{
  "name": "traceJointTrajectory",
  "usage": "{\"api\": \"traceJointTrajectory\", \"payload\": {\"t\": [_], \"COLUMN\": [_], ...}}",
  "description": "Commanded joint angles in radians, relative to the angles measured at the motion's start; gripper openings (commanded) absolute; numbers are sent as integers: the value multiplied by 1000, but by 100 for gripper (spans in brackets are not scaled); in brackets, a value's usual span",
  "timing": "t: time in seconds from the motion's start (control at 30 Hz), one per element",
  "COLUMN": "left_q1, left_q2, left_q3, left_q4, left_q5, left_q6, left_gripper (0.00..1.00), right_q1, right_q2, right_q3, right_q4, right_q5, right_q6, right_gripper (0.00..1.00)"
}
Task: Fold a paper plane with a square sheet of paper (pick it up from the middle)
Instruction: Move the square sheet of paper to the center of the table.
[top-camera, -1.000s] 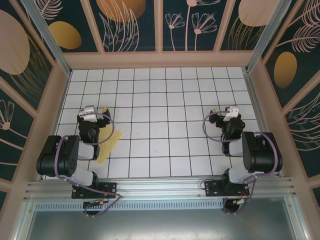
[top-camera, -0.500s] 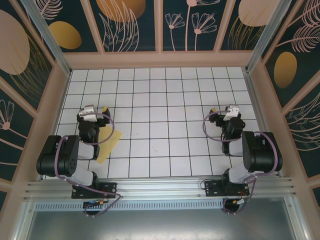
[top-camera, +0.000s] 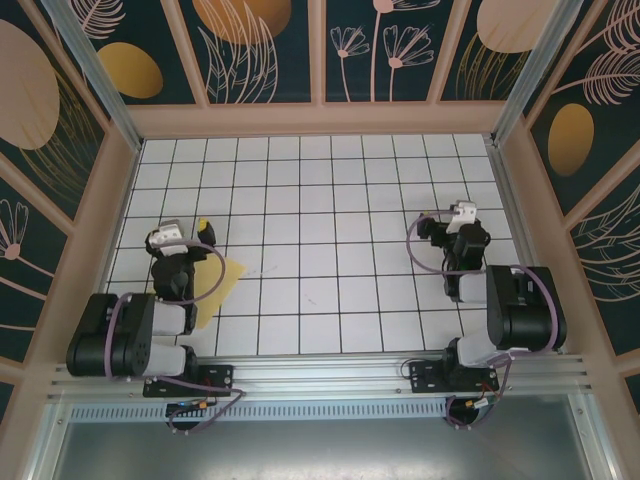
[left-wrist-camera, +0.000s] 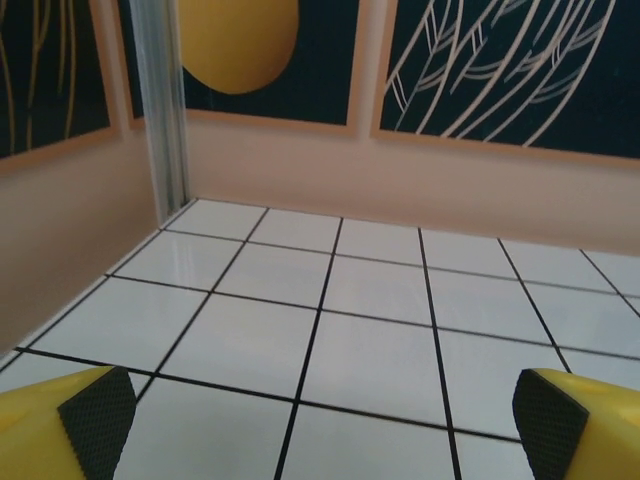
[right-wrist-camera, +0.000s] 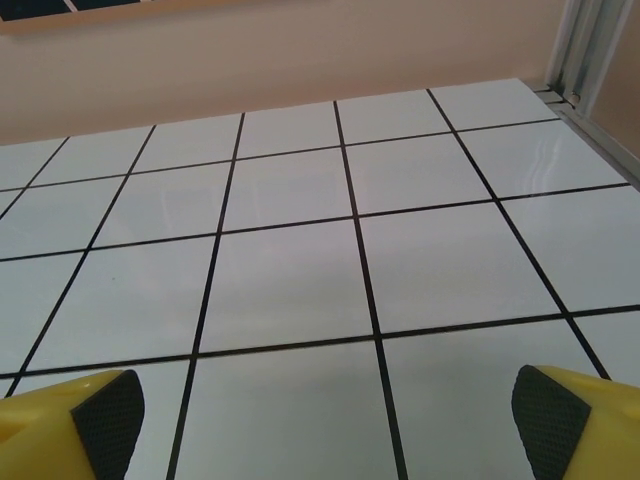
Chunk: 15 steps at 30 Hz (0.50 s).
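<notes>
Since a second ago the left arm has swung toward the near-left, its left gripper now nearer the left wall, while the right gripper has edged farther from its base. Both have their yellow fingers spread wide over bare tiles, holding nothing. The unfolded pale-yellow sheet of paper lies flat on the white black-gridded tabletop, half hidden under the left arm, one edge running diagonally from near-left to far-right.

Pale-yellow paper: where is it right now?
In the top view, the pale-yellow paper lies on the white grid table, near-left, partly hidden by the left arm.
</notes>
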Motion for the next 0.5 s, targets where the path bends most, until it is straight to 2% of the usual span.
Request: {"api": "traceJointTrajectory", "payload": {"t": [0.0,0.07,0.13,0.23,0.27,0.33,0.4,0.47], "left_q1": [9,9,9,9,9,9,9,9], "left_q2": [-173,-240,-286,-317,-314,-296,-269,-240], "left_q3": [114,183,234,297,331,384,414,420], "left_q4": [-344,-551,-679,-863,-953,-1117,-1249,-1339], "left_q5": [-89,-66,-20,61,116,151,181,252], "left_q6": [-123,-210,-264,-402,-428,-487,-538,-568], "left_gripper": [99,99,99,99,99,99,99,99], "right_q1": [12,33,49,53,55,59,92,158], "right_q2": [-71,-134,-201,-276,-300,-325,-339,-356], "right_q3": [167,192,204,212,197,184,202,220], "right_q4": [-381,-483,-560,-643,-643,-669,-743,-802], "right_q5": [1,7,-7,-235,-284,-391,-440,-422], "right_q6": [60,76,161,241,311,376,378,365], "right_gripper": [96,96,99,99,99,99,99,99]}}
